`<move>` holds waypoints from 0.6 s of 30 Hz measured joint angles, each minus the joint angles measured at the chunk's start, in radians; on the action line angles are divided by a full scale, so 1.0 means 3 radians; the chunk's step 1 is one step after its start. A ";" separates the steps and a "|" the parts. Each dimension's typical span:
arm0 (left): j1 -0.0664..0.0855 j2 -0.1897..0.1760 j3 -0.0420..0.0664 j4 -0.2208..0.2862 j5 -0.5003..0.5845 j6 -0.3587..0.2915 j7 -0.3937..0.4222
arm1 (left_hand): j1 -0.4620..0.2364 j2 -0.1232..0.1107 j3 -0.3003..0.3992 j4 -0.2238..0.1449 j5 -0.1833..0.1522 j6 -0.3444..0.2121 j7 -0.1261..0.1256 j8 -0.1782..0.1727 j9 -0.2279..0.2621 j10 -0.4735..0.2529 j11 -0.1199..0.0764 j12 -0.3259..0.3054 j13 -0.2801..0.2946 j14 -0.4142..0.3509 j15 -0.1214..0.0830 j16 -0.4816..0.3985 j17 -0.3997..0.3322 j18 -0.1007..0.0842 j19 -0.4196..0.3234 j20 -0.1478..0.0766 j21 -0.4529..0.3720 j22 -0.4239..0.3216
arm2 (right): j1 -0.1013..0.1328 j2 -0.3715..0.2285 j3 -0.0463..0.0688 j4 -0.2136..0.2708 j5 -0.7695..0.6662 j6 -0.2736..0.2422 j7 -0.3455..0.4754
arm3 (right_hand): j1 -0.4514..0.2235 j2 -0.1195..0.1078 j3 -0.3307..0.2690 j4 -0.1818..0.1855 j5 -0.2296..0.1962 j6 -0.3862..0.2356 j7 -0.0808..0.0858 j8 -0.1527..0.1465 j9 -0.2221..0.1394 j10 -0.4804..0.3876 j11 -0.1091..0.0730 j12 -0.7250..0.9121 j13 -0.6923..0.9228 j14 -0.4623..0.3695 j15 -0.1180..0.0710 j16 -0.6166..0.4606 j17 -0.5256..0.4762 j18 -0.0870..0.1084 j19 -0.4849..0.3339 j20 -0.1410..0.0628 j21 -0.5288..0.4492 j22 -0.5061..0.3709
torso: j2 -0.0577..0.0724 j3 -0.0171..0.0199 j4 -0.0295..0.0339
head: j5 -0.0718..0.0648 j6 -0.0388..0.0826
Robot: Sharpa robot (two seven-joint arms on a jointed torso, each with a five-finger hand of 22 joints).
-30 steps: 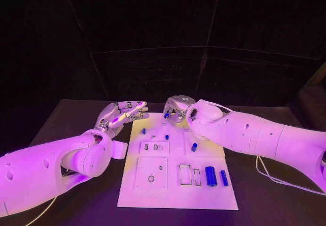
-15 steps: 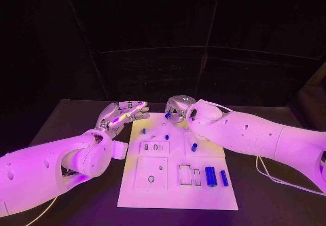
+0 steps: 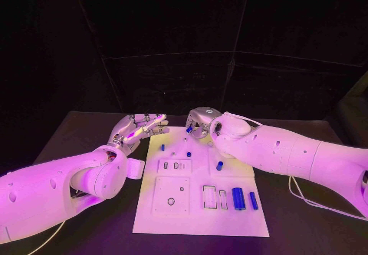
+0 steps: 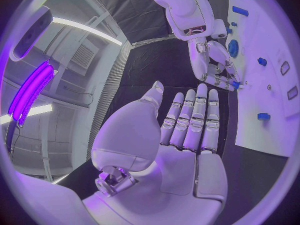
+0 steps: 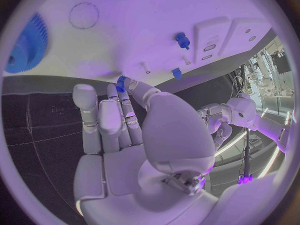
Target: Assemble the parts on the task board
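Hands: two silver many-fingered hands. The left hand (image 3: 138, 130) hovers beside the board's far left corner, palm sideways, fingers straight and apart, holding nothing. The right hand (image 3: 201, 122) sits over the board's far edge, its fingertips pinching a small blue part (image 5: 121, 81).
Board: one flat white rectangular task board (image 3: 199, 223) lying in the middle of the black table (image 3: 84, 127), long side running away from the robot.
Loose blue parts: two long blue cylinders (image 3: 237, 198) lie side by side near the board's near right; one short blue peg (image 3: 219, 166) lies mid-board; two small blue pegs (image 3: 189, 154) stand nearer the far end.
Gear: one toothed blue gear wheel (image 5: 28, 42) lies flat on the board, in the right wrist view.
Recesses: rectangular slots (image 3: 208, 196) and small round holes are cut into raised white panels.
Room: bare black table lies on both long sides; the near half of the board has no hand over it.
Surfaces: board smooth and matte; hands metallic and segmented; arms glossy white.
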 measured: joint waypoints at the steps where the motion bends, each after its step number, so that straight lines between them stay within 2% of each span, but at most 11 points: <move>1: 0.0000 0.0000 0.0000 -0.0001 0.0000 0.0000 0.0000 | 0.0000 0.0000 0.0000 0.0000 0.0000 0.0000 0.0000 0.0000 0.0000 0.0000 0.0000 0.0000 0.0000 0.0000 0.0000 0.0000 0.0000 0.0000 0.0000 0.0000 0.0000 0.0000 | 0.0001 -0.0001 0.0001 0.0003 0.0001 -0.0001 0.0002 | 0.0000 0.0000 0.0000 0.0000 0.0000 0.0000 0.0000 0.0000 0.0001 0.0009 -0.0009 0.0004 0.0004 0.0000 0.0000 0.0000 0.0002 0.0000 0.0000 0.0000 0.0000 0.0002 | 0.0000 0.0000 0.0000 | 0.0000 -0.0001; 18: 0.0001 0.0002 0.0000 -0.0007 0.0000 0.0000 0.0000 | 0.0000 0.0000 0.0000 0.0000 0.0000 0.0000 0.0000 0.0000 0.0000 0.0000 0.0000 0.0000 0.0000 0.0000 0.0000 0.0000 0.0000 0.0000 0.0000 0.0000 0.0000 -0.0002 | -0.0001 -0.0012 -0.0001 0.0038 0.0064 -0.0005 0.0054 | 0.0000 0.0000 0.0009 0.0009 0.0000 0.0000 0.0000 0.0000 0.0003 0.0014 -0.0014 0.0005 0.0008 0.0000 0.0000 0.0000 -0.0005 0.0000 0.0000 0.0000 0.0000 0.0001 | 0.0003 0.0000 -0.0003 | 0.0005 -0.0005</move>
